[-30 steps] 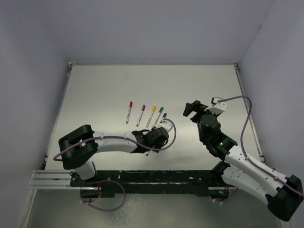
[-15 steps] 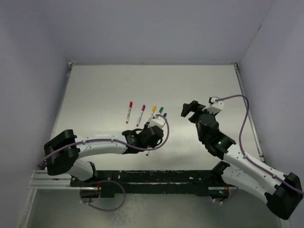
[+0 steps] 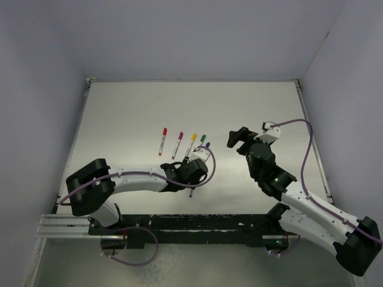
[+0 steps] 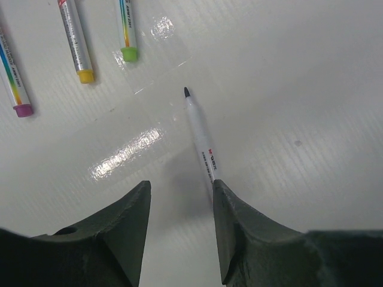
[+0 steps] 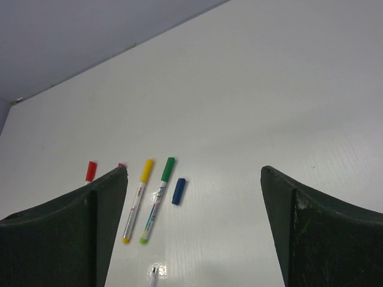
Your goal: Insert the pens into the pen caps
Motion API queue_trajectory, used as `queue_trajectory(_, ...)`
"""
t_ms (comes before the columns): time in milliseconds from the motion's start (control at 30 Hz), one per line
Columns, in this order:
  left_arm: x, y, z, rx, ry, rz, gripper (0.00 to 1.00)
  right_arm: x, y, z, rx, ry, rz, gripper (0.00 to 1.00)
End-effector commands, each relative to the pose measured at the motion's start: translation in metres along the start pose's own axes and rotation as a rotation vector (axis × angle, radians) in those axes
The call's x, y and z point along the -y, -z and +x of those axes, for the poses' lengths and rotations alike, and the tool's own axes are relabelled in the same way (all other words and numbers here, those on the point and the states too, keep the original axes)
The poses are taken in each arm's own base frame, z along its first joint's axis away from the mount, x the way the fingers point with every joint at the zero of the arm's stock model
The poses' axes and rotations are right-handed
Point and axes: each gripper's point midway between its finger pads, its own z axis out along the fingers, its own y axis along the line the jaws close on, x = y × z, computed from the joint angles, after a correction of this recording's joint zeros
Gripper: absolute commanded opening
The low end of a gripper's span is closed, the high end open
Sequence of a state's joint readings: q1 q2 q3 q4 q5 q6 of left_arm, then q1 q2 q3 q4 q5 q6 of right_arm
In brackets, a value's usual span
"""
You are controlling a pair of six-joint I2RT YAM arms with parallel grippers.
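Four capped pens lie in a row: red (image 3: pixel 163 140), purple (image 3: pixel 178 144), yellow (image 3: pixel 190 145) and green (image 3: pixel 200 143). A loose blue cap (image 3: pixel 207 144) lies just right of them and shows in the right wrist view (image 5: pixel 178 191). My left gripper (image 3: pixel 192 170) is open over an uncapped pen (image 4: pixel 200 137). The pen lies on the table with its dark tip pointing away and its barrel running under the right finger (image 4: pixel 239 227). Its tail sticks out at the near side (image 3: pixel 190 194). My right gripper (image 3: pixel 236 139) is open and empty, right of the blue cap.
The white table (image 3: pixel 131 113) is walled at the back and on both sides. The yellow pen (image 4: pixel 76 42) and green pen (image 4: pixel 127 30) lie ahead of my left gripper (image 4: pixel 181 184). The black rail (image 3: pixel 179 222) runs along the near edge.
My left gripper has shifted slightly left and farther away, and the left arm's elbow has moved. The uncapped pen's tail has shifted right. The right gripper has crept slightly left.
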State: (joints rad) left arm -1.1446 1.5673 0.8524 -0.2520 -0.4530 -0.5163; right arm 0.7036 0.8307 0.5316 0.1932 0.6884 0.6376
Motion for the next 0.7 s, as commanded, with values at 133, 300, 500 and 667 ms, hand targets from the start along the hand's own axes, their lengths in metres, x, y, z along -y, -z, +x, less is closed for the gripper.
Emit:
queue_trajectory(133,0.016,-0.010,0.004,-0.026,0.057,0.090,0.50,-0.003,-0.001,-0.008,0.032,-0.042,-0.009,0.92)
queue_trajectory(300,0.027,-0.012,0.006,-0.035,0.067,0.140,0.50,-0.007,-0.002,-0.009,0.031,-0.045,-0.020,0.92)
queue_trajectory(500,0.031,-0.012,0.009,-0.046,0.080,0.163,0.50,-0.008,-0.003,-0.004,0.021,-0.048,-0.027,0.92)
queue_trajectory(667,0.027,-0.003,-0.002,0.010,0.106,0.167,0.50,0.030,-0.005,0.008,-0.045,0.030,0.205,0.91)
